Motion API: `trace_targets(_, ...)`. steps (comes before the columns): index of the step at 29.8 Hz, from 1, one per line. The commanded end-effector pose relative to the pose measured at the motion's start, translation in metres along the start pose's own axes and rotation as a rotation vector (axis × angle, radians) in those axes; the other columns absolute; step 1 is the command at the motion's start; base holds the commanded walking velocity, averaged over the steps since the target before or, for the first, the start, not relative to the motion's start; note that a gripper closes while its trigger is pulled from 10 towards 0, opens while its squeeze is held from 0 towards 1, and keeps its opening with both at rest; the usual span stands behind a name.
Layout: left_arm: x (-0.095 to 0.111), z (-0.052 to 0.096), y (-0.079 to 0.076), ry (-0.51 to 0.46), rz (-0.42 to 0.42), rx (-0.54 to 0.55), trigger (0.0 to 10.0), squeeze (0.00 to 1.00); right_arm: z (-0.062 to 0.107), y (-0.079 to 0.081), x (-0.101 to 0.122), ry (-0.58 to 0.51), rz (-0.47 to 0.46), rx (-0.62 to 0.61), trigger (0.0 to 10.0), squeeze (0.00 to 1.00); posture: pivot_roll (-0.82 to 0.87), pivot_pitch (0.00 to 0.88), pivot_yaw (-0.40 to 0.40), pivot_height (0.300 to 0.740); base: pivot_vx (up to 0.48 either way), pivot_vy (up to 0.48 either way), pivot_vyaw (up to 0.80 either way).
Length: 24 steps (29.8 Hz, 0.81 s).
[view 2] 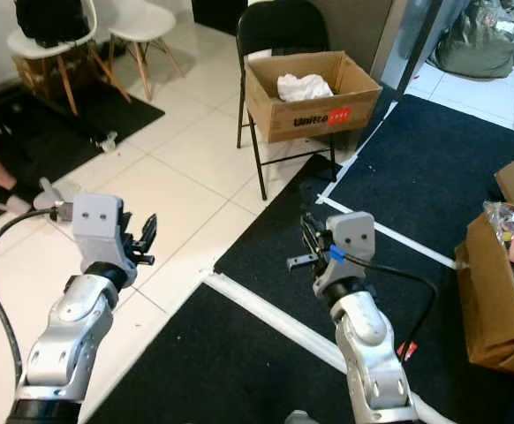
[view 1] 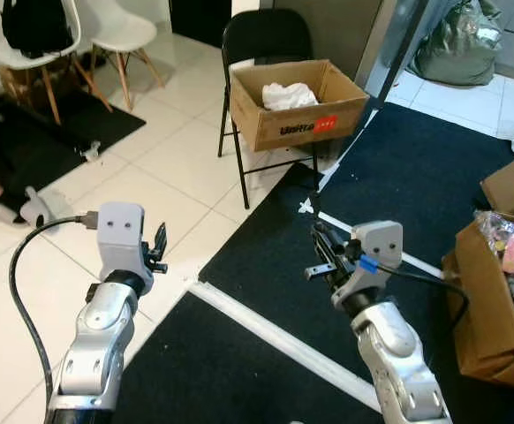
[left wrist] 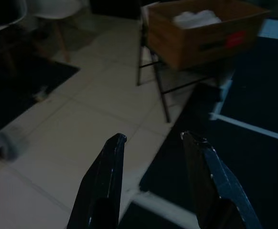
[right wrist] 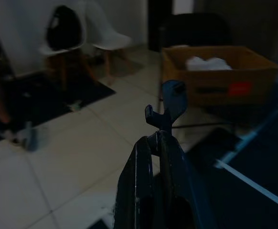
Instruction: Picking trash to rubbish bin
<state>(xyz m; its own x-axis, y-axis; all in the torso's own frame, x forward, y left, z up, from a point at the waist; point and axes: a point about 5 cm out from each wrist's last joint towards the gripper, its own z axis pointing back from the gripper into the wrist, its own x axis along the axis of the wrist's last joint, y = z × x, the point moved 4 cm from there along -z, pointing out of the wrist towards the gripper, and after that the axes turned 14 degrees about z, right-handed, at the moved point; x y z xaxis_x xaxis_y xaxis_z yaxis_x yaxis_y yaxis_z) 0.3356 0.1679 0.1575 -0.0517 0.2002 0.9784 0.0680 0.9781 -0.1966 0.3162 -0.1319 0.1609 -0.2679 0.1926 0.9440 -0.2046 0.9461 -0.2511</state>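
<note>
- Left pincer (left wrist: 151, 140) hangs wide apart, holding nothing, above white floor tiles (view 1: 177, 177).
- Right pincer (right wrist: 160, 136) is pressed together on a small dark piece (right wrist: 170, 102); ahead sits the cardboard box (view 1: 297, 119).

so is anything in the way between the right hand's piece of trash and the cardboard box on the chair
Nothing visible blocks it. The right hand is shut on a small dark piece of trash, and between it and the cardboard box on the black chair lie only bare mat and tiles. The left hand is off to the side.
</note>
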Motion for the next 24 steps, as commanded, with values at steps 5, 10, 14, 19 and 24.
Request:
trace_targets(5, -0.0032, 0.0032, -0.0011, 0.008, -0.005, -0.007, 10.0, 0.00, 0.0016, -0.0012, -0.0025, 0.010, 0.001, -0.004, 10.0, 0.00, -0.01, 0.134, -0.010, 0.740, 0.262, 0.000, -0.47)
trace_targets(10, -0.0032, 0.0035, -0.0012, 0.008, -0.004, -0.008, 10.0, 0.00, 0.0018, -0.0010, -0.0024, 0.009, 0.001, -0.004, 10.0, 0.00, -0.01, 0.132, -0.010, 0.740, 0.260, 0.000, -0.46)
trace_targets(14, -0.0030, 0.0033, -0.0005, 0.008, -0.006, -0.008, 10.0, 0.00, 0.0014, -0.0004, -0.0027, 0.009, 0.001, -0.004, 10.0, 0.00, -0.01, 0.134, -0.008, 0.740, 0.260, 0.000, 0.00)
trace_targets(19, -0.0022, 0.0030, 0.0009, 0.008, -0.010, -0.007, 10.0, 0.00, 0.0014, 0.0006, -0.0033, 0.010, -0.001, -0.005, 10.0, 0.00, 0.00, 0.142, -0.005, 0.740, 0.262, 0.000, 0.00)
trace_targets(24, -0.0010, 0.0040, 0.0031, 0.007, -0.015, -0.002, 10.0, 0.00, 0.0015, 0.0028, -0.0043, 0.014, -0.006, -0.006, 10.0, 0.00, 0.00, 0.150, -0.010, 0.740, 0.262, 0.000, 0.00)
